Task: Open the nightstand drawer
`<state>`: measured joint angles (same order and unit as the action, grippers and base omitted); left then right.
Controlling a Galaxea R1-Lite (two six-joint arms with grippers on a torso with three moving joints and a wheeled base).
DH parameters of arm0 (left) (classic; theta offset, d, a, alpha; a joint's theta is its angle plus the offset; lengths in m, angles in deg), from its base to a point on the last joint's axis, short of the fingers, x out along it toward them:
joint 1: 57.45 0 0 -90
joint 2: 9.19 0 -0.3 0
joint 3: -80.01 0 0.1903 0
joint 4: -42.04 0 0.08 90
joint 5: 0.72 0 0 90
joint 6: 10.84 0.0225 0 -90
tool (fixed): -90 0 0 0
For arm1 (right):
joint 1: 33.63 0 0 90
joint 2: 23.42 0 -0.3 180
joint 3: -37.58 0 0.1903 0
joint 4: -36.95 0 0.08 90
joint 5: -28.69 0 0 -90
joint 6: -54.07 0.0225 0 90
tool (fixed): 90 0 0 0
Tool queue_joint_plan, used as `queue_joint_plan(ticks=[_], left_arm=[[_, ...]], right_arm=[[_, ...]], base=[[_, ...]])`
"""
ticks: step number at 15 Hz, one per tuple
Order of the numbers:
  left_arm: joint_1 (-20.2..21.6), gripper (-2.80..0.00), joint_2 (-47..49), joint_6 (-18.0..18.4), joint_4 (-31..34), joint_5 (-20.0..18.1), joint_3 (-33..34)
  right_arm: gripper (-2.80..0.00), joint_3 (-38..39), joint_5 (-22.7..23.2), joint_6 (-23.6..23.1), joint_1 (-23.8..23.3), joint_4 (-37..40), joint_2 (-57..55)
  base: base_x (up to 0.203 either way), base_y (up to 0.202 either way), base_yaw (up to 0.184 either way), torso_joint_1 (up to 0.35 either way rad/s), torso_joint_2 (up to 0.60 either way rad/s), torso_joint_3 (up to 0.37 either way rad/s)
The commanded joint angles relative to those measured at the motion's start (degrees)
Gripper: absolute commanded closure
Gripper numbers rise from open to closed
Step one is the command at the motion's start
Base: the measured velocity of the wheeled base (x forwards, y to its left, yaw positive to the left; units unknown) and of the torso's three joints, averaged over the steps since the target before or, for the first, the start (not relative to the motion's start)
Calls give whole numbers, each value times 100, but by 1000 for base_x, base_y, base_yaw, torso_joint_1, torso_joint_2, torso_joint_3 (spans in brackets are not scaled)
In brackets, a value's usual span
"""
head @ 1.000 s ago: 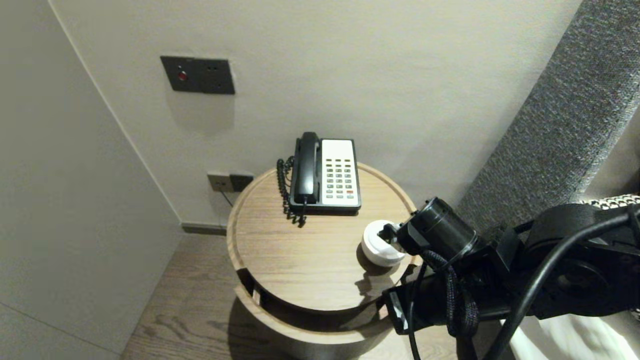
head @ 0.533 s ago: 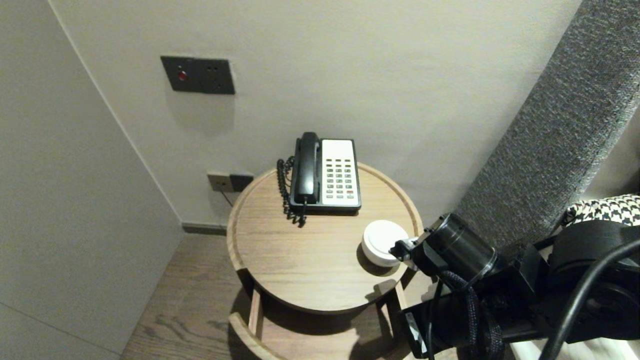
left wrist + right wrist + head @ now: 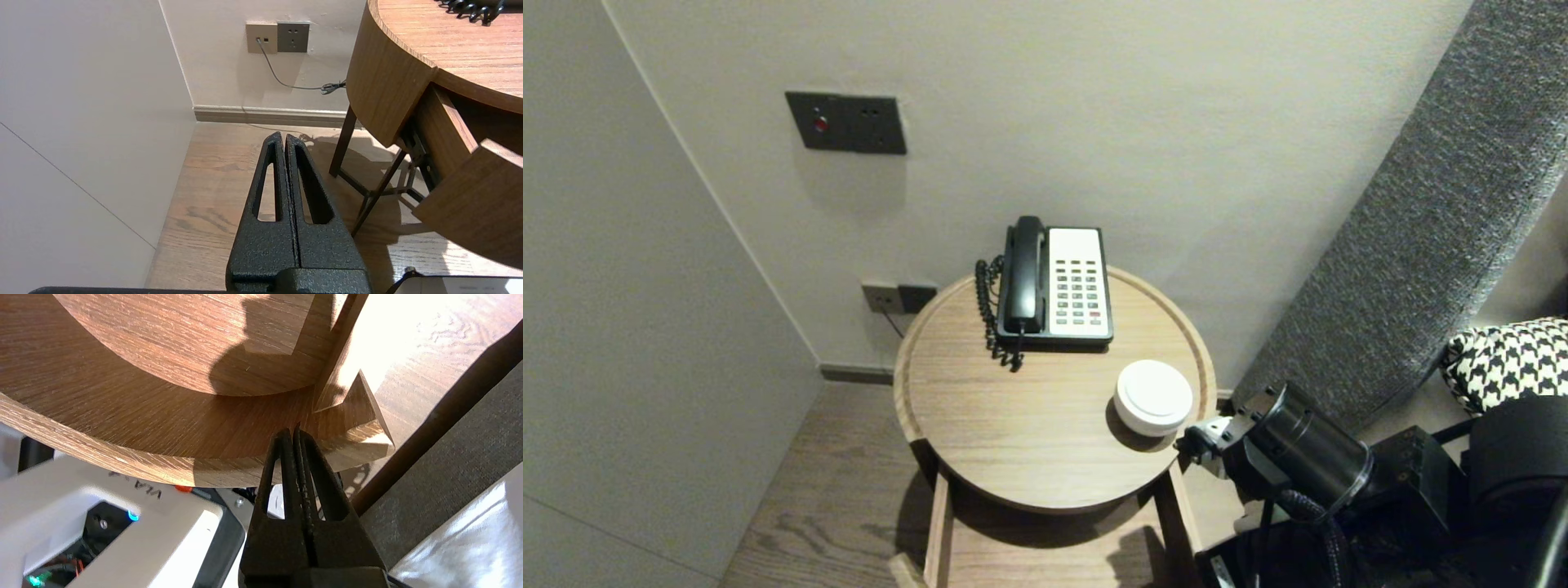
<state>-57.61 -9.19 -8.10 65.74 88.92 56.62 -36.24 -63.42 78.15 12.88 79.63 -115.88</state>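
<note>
drawer stands open at six o'clock of the round side table, folks, slid out from under the top, its curved front running off the bottom of the head view. biggest thing out there is the pale wall, filling nine round to one o'clock. next the grey upholstered panel, slanting down at two o'clock of the table, and the wooden floor at eight o'clock. a houndstooth cushion peeks in at three o'clock, well apart.

on the table top, the black and white telephone sits at twelve o'clock, close to the wall, handset in its cradle. a white round box rests at four o'clock, just inside the rim.

now the right arm, off the table edge between four and five o'clock, just beside the white box and clear of it. from its wrist camera, the right gripper has its fingers pressed together, empty, tips over the drawer's thick curved front near the corner where a side wall joins. whether they touch the wood, can't tell. the left gripper is parked low over the floor, fingers together and empty, with the table and drawer off to one side.

smallest of all: a dark switch plate on the wall at eleven o'clock, and two sockets at ten o'clock, a thin cable trailing from one.
</note>
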Motion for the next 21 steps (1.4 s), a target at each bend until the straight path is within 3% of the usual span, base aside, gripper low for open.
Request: queue_joint_plan(ticks=[1, 21], left_arm=[[-2, 0, 0, -2, 2, 0, 2], [-2, 0, 0, -2, 2, 0, 2]], right_arm=[[0, 18, 0, 11, 87, 14, 28], [0, 815, 264, 70, 429, 20, 475]], base=[[0, 0, 0, 0, 0, 0], [0, 0, 0, 0, 0, 0]])
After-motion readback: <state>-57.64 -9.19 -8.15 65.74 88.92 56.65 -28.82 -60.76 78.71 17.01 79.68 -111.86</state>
